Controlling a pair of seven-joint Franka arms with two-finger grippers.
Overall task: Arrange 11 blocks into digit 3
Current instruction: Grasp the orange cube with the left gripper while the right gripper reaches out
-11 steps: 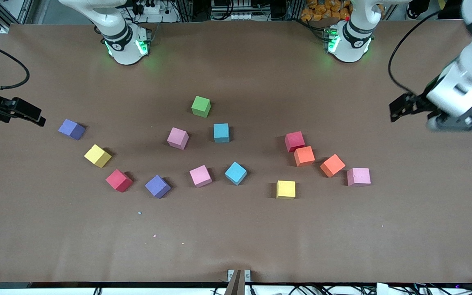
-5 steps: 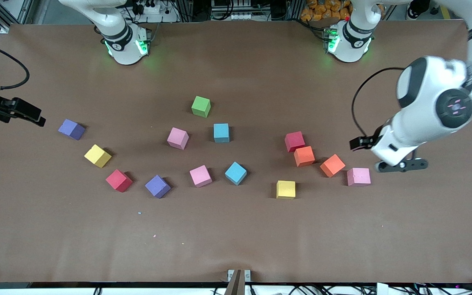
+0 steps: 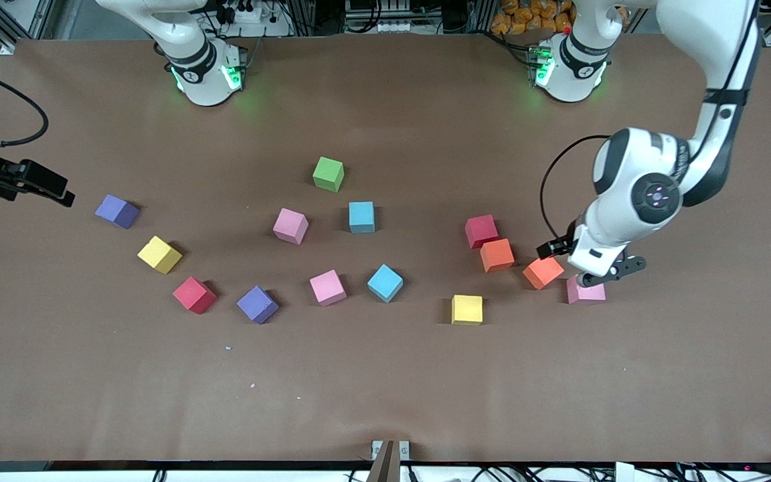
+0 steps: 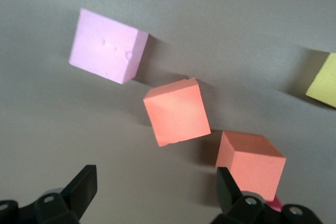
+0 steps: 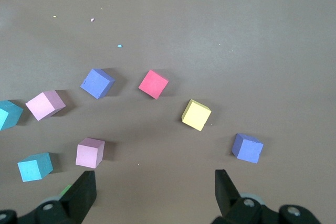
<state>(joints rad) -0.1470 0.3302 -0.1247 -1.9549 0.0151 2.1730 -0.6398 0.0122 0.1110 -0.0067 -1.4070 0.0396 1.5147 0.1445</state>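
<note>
While the left arm reaches down over the brown table, its left gripper hangs beside two orange foam cubes at the left arm's end of the table. In the left wrist view the two black fingers are spread wide apart with nothing between them. A pink foam cube sits flat on the table, just beside an orange foam cube. A second orange foam cube touches a red foam cube, and a yellow foam cube sits alone, nearer to the front camera.

The blocks are still scattered, and they make no digit 3 yet. In the middle there is a green foam cube, two blue foam cubes and two more pink foam cubes. Toward the right arm's end lie two purple foam cubes, another yellow foam cube and another red foam cube.

The right arm waits at the edge of the table. Its right gripper hangs over the table there, with its fingers wide apart and holding nothing.
</note>
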